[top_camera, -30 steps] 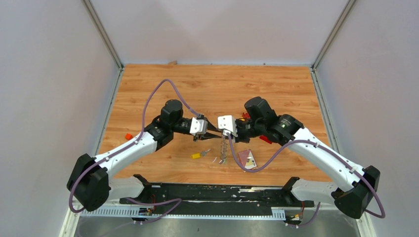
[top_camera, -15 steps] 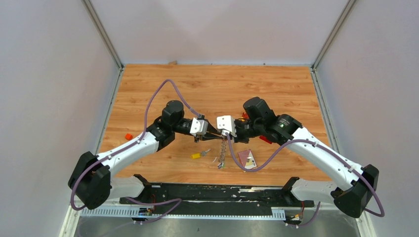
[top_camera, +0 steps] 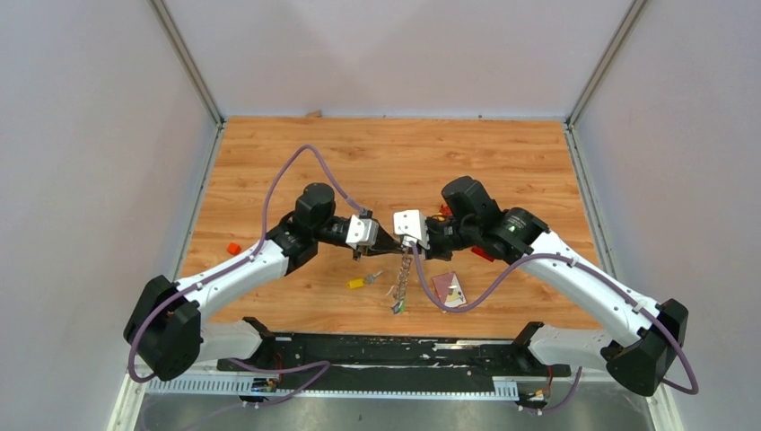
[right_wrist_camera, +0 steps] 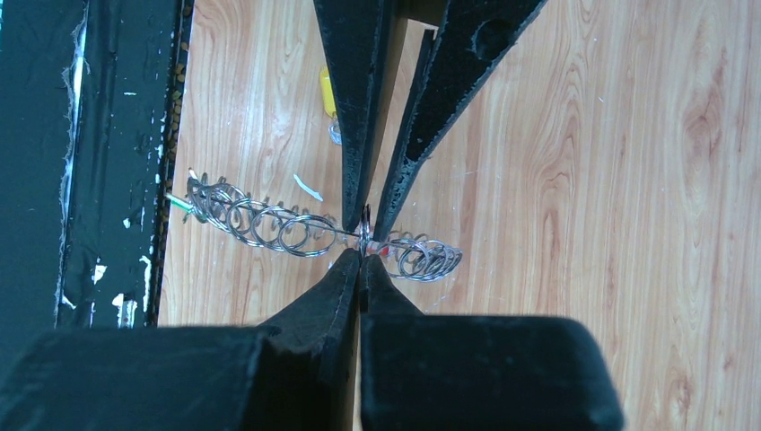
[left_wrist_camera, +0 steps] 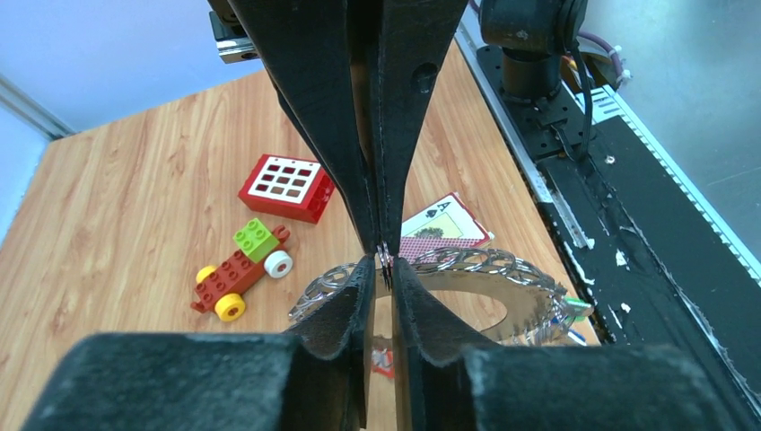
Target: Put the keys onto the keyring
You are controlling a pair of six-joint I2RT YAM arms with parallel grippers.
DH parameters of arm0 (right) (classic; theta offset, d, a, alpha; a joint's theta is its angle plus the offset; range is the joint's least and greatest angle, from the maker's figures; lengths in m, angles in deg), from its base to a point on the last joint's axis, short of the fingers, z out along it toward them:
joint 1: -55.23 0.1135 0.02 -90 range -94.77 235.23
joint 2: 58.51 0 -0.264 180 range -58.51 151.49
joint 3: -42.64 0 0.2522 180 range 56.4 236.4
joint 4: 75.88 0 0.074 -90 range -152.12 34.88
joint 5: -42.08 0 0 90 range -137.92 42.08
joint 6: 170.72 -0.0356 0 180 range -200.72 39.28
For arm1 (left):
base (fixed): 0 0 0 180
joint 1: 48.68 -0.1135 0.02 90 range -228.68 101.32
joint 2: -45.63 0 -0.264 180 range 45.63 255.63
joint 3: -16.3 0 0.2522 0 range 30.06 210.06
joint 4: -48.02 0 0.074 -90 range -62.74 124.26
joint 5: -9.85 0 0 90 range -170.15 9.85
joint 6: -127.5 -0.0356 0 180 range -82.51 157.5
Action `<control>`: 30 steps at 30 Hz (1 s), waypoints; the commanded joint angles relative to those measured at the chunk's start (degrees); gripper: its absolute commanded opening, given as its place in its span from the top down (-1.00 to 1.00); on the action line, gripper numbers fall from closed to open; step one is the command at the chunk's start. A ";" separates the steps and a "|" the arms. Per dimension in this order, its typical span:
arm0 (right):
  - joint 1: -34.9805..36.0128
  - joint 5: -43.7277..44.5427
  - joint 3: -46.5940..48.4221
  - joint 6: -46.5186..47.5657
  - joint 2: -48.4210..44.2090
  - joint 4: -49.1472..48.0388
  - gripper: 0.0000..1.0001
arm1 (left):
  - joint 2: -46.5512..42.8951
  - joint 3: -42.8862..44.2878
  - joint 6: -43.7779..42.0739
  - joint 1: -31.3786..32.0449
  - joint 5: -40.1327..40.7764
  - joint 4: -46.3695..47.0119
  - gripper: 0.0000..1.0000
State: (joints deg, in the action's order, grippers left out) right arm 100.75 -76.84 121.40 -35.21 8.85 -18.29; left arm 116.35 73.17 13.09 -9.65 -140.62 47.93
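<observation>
The keyring [top_camera: 402,280] is a big wire ring strung with silver loops, held off the table where both grippers meet. My right gripper [right_wrist_camera: 362,256] is shut on its wire. Coming from the opposite side, my left gripper [left_wrist_camera: 384,266] pinches the same wire right beside the right fingertips [left_wrist_camera: 377,235], with only a thin gap between its pads. The ring hangs down toward the near edge, and curves to both sides in the right wrist view [right_wrist_camera: 260,223]. One of the keys, with a yellow head [top_camera: 358,282], lies on the table [right_wrist_camera: 328,90]. A small red tag [left_wrist_camera: 384,361] shows below the left jaws.
A red block with white buttons [left_wrist_camera: 285,187] and a yellow-red-green toy car [left_wrist_camera: 240,269] lie beyond the grippers. A playing card [top_camera: 451,289] lies beside the hanging ring. A small orange piece [top_camera: 233,248] sits at the left. The black rail [top_camera: 386,350] runs along the near edge.
The left gripper's jaws have narrowed onto the ring wire. The hanging part of the keyring has swung a little lower and left. Both arms have barely shifted.
</observation>
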 commanded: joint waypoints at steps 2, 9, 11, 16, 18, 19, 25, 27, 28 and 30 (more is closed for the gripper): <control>0.27 -0.66 2.16 -0.41 -1.11 -3.54 1.00 | 0.20 0.33 -0.43 0.26 -0.15 0.31 0.83; 0.19 0.02 0.06 -1.47 -3.45 -6.20 0.86 | -0.85 -3.87 9.43 0.26 0.31 14.50 1.00; 0.07 -0.26 -1.53 -1.44 -5.17 -7.23 0.66 | -1.65 -7.33 17.25 0.25 1.31 25.53 1.00; -0.85 -2.64 -7.67 -0.49 -9.97 -11.77 0.41 | -1.73 -10.36 27.87 0.18 2.56 37.62 1.00; -1.57 -4.21 -8.86 -0.67 -11.02 -12.67 0.38 | -1.23 -11.43 30.52 0.22 2.92 41.98 1.00; -1.93 -5.09 -9.10 -0.76 -11.34 -12.71 0.38 | -1.08 -12.08 31.68 0.18 3.06 44.53 1.00; -3.30 -8.07 -10.46 -1.30 -12.62 -14.28 0.35 | -0.24 -14.17 35.07 0.24 3.86 52.27 1.00; -3.33 -8.48 -10.10 -1.39 -12.54 -14.30 0.35 | 0.09 -14.37 35.63 0.25 3.91 53.11 1.00; -3.33 -8.55 -9.69 -1.58 -12.31 -14.30 0.36 | 0.37 -14.69 35.98 0.26 3.98 54.06 1.00; -3.37 -9.20 -9.24 -1.57 -11.99 -14.15 0.40 | 0.82 -15.09 36.61 0.31 4.16 55.51 1.00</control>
State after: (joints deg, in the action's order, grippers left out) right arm 97.51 -82.94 111.08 -36.10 -2.63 -29.78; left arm 116.66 58.46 46.77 -9.65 -137.82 94.57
